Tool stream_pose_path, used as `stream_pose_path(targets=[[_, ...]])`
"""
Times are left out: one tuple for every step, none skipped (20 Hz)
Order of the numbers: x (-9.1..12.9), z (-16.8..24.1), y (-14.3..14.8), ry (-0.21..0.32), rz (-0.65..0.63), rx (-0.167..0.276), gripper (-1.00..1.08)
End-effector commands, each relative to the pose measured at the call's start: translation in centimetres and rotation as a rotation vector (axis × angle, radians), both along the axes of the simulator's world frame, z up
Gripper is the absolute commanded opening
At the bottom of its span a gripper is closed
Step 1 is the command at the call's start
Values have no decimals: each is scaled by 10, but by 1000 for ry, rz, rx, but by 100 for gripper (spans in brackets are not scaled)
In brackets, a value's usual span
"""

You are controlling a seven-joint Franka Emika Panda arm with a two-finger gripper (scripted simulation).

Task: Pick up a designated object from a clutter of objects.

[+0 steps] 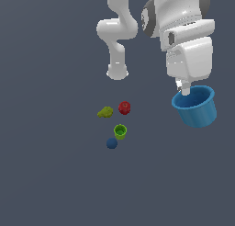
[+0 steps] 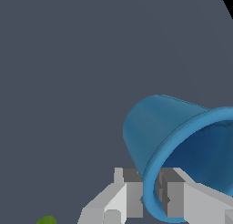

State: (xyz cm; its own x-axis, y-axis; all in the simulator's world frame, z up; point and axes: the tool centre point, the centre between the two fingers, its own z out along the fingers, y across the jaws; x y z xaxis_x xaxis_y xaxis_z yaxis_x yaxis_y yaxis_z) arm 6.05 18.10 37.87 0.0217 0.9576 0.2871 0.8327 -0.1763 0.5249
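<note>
The bright blue cup (image 1: 195, 106) with a flared rim hangs in the air at the exterior view's right, well above the floor. My gripper (image 1: 185, 88) is shut on its rim, one finger inside the cup and one outside. In the wrist view the blue cup (image 2: 168, 141) fills the lower part of the picture, tilted, with its rim pinched by my gripper (image 2: 152, 193). The other clutter lies on the floor: a green cup (image 1: 120, 131), a dark blue ball (image 1: 111, 143), a red fruit (image 1: 124, 108) and a lumpy yellow-green piece (image 1: 105, 112).
The arm's white base (image 1: 117, 72) stands behind the clutter on the grey floor. A sliver of green (image 2: 46, 220) shows at the wrist view's edge.
</note>
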Motion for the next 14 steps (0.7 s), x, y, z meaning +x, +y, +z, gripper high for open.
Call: stream_pose_path(targets=[[1, 9, -2, -17, 19, 10, -100], [2, 12, -2, -23, 26, 13, -100], [2, 14, -3, -28, 33, 17, -100], [3, 17, -3, -33, 40, 20, -100], [3, 19, -4, -37, 47, 23, -100], [3, 22, -5, -42, 53, 26, -100], [4, 24, -5, -46, 59, 29, -100], [4, 26, -6, -50, 65, 32, -100], [4, 28, -6, -54, 71, 35, -100], [5, 30, -7, -57, 76, 37, -100], [5, 32, -7, -60, 80, 40, -100], [5, 33, -8, -63, 85, 42, -100], [5, 35, -8, -66, 89, 44, -100], [5, 36, -8, -68, 93, 45, -100]])
